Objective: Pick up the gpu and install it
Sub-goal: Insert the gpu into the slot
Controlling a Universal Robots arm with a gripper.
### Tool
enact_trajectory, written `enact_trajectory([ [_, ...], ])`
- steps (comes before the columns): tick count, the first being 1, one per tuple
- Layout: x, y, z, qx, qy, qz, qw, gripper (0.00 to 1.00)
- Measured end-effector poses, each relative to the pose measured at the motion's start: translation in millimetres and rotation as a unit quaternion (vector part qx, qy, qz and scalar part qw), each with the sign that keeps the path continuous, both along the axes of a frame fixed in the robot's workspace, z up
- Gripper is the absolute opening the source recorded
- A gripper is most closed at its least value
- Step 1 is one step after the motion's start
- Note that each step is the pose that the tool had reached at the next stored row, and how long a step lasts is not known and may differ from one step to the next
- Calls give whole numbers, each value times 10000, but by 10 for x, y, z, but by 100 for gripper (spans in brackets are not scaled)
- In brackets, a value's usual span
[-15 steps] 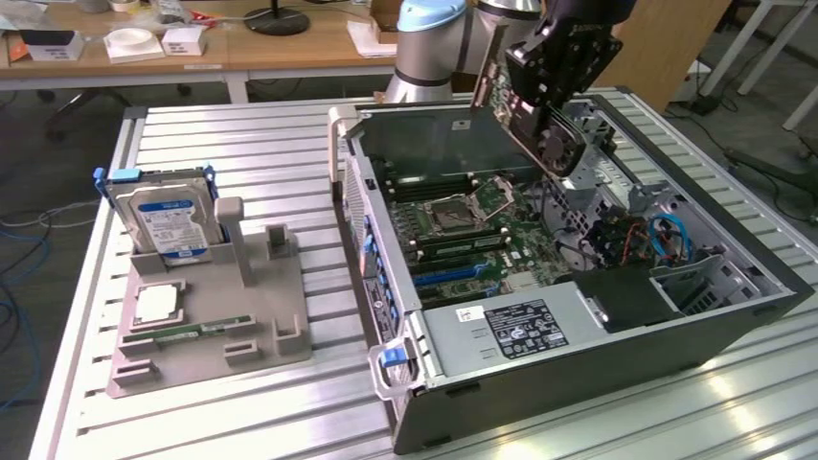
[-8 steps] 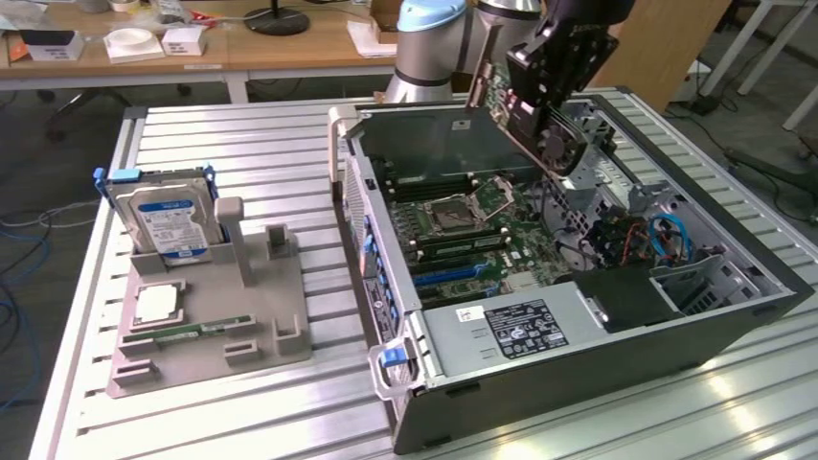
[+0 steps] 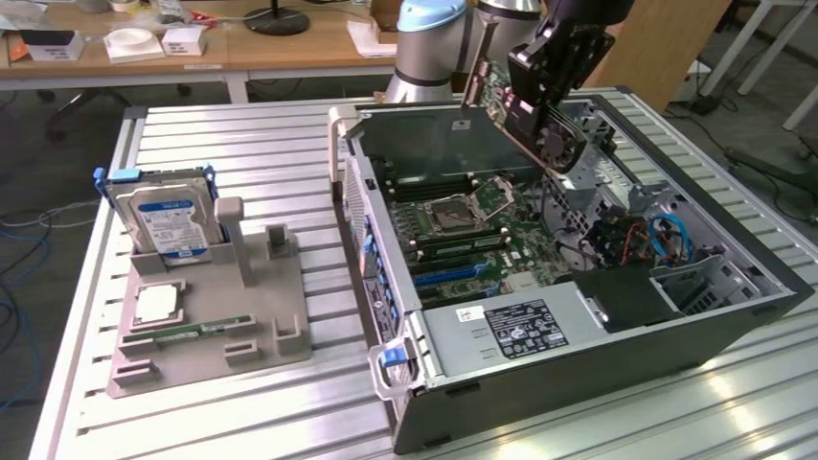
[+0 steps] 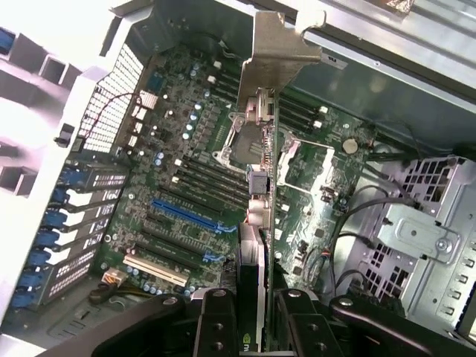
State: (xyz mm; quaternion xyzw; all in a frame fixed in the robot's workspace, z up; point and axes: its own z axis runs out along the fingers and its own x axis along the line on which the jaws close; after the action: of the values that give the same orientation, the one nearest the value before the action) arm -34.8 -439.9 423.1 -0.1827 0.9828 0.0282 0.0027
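From high up we see the whole computer case [image 3: 576, 383] on the counter [image 3: 243, 144]. Our wrist camera looks close inside it. Both show the green board [image 3: 480, 240].

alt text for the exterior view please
The jaws hold the gpu tilted above the open computer case, over its motherboard. On the exterior view's left, a hard drive stands upright in a grey holder on the slatted metal table.

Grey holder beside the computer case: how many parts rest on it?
3. A silver hard drive with blue label stands upright at its far end; a square silver processor lies flat before it; a narrow green memory stick lies nearest the camera. None looks hidden.
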Motion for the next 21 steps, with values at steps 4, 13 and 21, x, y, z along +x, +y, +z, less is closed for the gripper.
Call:
enact_trajectory([
  [4, -2, 0, 0, 1, 0, 0, 10000, 27],
  [13, -5, 0, 0, 2, 0, 32, 10000, 27],
  [21, -4, 0, -6, 2, 0, 763, 9971, 27],
])
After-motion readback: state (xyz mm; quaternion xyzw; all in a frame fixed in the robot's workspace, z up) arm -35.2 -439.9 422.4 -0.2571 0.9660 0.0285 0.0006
